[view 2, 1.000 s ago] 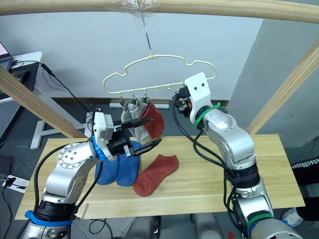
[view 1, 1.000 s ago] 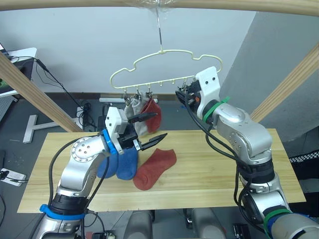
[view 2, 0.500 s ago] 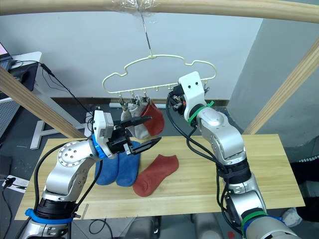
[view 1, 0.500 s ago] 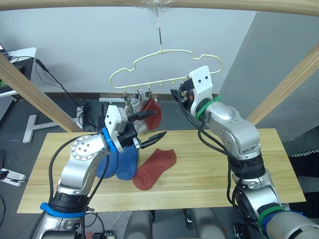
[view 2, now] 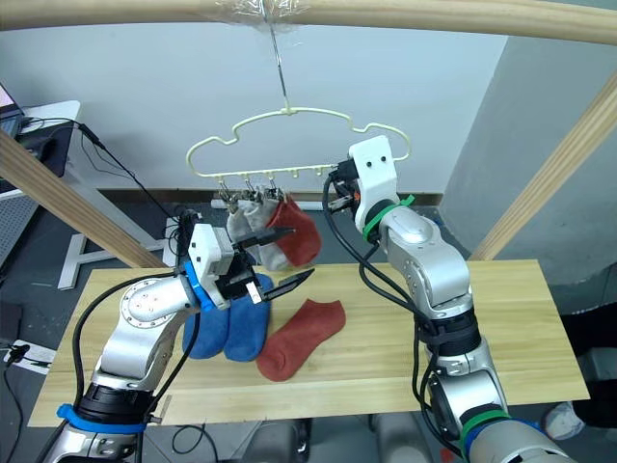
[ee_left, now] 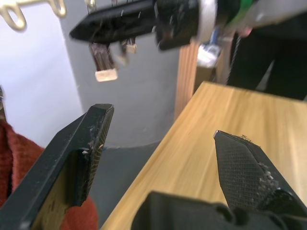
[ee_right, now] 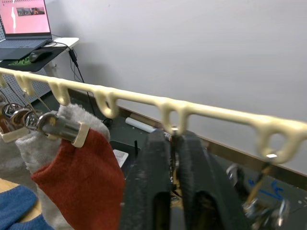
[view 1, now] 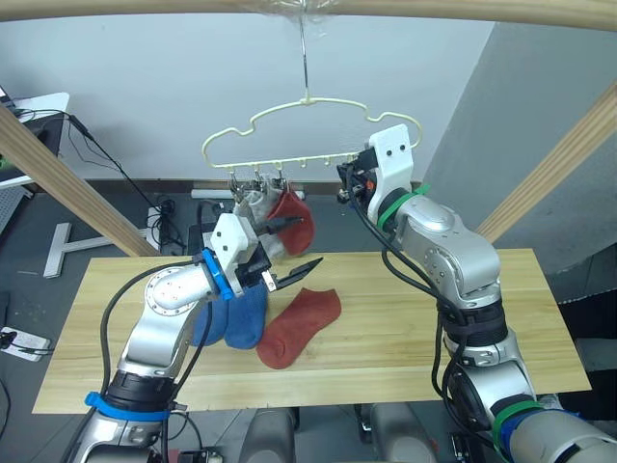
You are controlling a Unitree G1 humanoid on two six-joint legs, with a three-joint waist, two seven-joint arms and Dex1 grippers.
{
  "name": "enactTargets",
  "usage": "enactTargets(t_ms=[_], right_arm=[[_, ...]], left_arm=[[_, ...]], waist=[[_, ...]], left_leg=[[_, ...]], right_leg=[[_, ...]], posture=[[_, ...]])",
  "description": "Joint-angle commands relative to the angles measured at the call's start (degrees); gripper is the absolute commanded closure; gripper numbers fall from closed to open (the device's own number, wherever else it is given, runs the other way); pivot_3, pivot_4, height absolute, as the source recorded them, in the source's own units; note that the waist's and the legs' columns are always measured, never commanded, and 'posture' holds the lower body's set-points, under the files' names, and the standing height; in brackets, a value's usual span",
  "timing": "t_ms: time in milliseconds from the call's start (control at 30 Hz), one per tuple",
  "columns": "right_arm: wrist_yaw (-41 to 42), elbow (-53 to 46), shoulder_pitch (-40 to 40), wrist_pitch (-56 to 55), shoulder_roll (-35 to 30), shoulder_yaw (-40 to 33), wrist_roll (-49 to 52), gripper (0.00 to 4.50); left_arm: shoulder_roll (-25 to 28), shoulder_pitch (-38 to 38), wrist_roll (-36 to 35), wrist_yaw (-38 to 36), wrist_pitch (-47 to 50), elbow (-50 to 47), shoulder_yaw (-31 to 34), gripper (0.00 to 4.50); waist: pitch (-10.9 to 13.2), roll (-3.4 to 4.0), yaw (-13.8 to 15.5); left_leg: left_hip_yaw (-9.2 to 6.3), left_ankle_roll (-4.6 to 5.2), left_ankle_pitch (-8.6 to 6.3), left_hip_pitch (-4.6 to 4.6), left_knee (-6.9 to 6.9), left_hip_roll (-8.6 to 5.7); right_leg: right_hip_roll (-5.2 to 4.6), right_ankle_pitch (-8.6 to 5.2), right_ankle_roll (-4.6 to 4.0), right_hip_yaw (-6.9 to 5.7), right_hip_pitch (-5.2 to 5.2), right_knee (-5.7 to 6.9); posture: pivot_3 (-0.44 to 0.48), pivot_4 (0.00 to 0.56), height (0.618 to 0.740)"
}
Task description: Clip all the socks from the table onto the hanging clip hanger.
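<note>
Since a second ago your right gripper [view 2: 339,189] has pinched shut on a clip [ee_right: 173,135] and pulled the clip hanger [view 1: 308,135] leftward. Your left gripper [view 1: 291,249] hovers wide open, empty. Grab the limp rust-red sock [view 1: 297,326] on the table [view 1: 405,318] by its cuff.

Blue socks [view 1: 234,318]: partly hidden behind left arm. Grey socks [view 2: 249,220]: overlapped by hanging red sock [view 2: 295,234].
</note>
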Motion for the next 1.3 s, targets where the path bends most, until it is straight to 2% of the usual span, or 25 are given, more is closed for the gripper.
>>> enactTargets(t_ms=[33, 133, 167, 333, 567, 833, 933, 1300], right_arm=[[0.0, -1.9, -1.0, -0.8, 0.4, -0.6, 0.1, 4.48], [-0.1, -2.0, -1.1, -0.9, 0.7, -0.5, 0.1, 4.50], [-0.1, -2.0, -1.1, -0.9, 0.8, -0.5, 0.1, 4.50], [-0.2, -2.8, -0.9, -0.4, 0.9, -0.4, 0.2, 4.50], [0.0, -4.0, -0.1, 0.6, 0.7, -0.4, 0.4, 4.50], [-0.3, -4.7, -0.1, 1.3, 1.2, -0.2, 0.4, 4.50], [-0.4, -4.9, 0.0, 1.5, 1.3, -0.2, 0.3, 4.50], [-0.8, -5.1, -0.2, 1.8, 1.4, -0.4, 0.2, 4.50]], left_arm=[[-0.6, 2.1, 4.4, 2.0, -0.9, 0.2, -3.1, 0.62], [-1.0, 4.3, 9.0, 4.2, 1.9, 2.6, -6.4, 0.07], [-1.1, 4.7, 10.5, 4.8, 1.4, 3.6, -7.4, 0.03], [-2.3, 6.0, 17.1, 8.0, -0.8, 9.2, -12.0, 0.03], [-5.8, 2.9, 22.5, 14.1, -4.4, 20.3, -14.0, 0.03], [-7.8, -0.3, 24.4, 12.5, -5.9, 28.8, -16.8, 0.03], [-7.2, 0.7, 24.2, 11.9, -6.0, 28.9, -16.7, 0.55], [-6.8, 3.2, 22.6, 12.1, -12.0, 31.1, -15.5, 3.65]], waist=[[0.0, 0.00, 0.0], [0.0, 0.01, 0.0], [0.0, 0.01, -0.1], [0.0, 0.02, -0.1], [0.0, 0.02, 0.0], [0.0, 0.01, -0.2], [0.0, 0.02, -0.2], [0.0, 0.02, -0.6]], left_leg=[[0.00, 0.00, 0.00, 0.00, 0.00, 0.00], [0.01, 0.00, 0.00, 0.00, 0.00, 0.00], [0.01, 0.00, 0.00, 0.00, 0.00, 0.00], [0.00, 0.00, 0.00, 0.00, -0.01, 0.00], [-0.01, 0.00, 0.00, -0.01, -0.01, 0.00], [0.03, 0.00, 0.00, 0.00, -0.01, -0.01], [0.03, 0.00, 0.00, 0.00, -0.01, 0.00], [0.02, 0.00, 0.00, 0.03, -0.01, 0.01]], right_leg=[[0.00, 0.00, 0.00, 0.00, 0.00, 0.00], [0.00, 0.00, 0.00, 0.01, 0.00, 0.00], [0.00, 0.00, 0.00, 0.00, -0.01, 0.00], [0.00, 0.00, 0.00, 0.00, -0.02, 0.03], [-0.01, 0.00, 0.00, -0.02, -0.03, 0.03], [-0.02, 0.00, 0.00, -0.01, -0.03, 0.04], [-0.02, 0.00, 0.00, 0.00, -0.03, 0.04], [-0.02, 0.01, 0.00, -0.01, -0.02, 0.06]], posture=[[-0.021, 0.240, 0.720], [-0.028, 0.239, 0.720], [-0.028, 0.239, 0.720], [-0.048, 0.239, 0.720], [-0.052, 0.237, 0.720], [-0.064, 0.241, 0.720], [-0.067, 0.244, 0.720], [-0.074, 0.253, 0.720]])
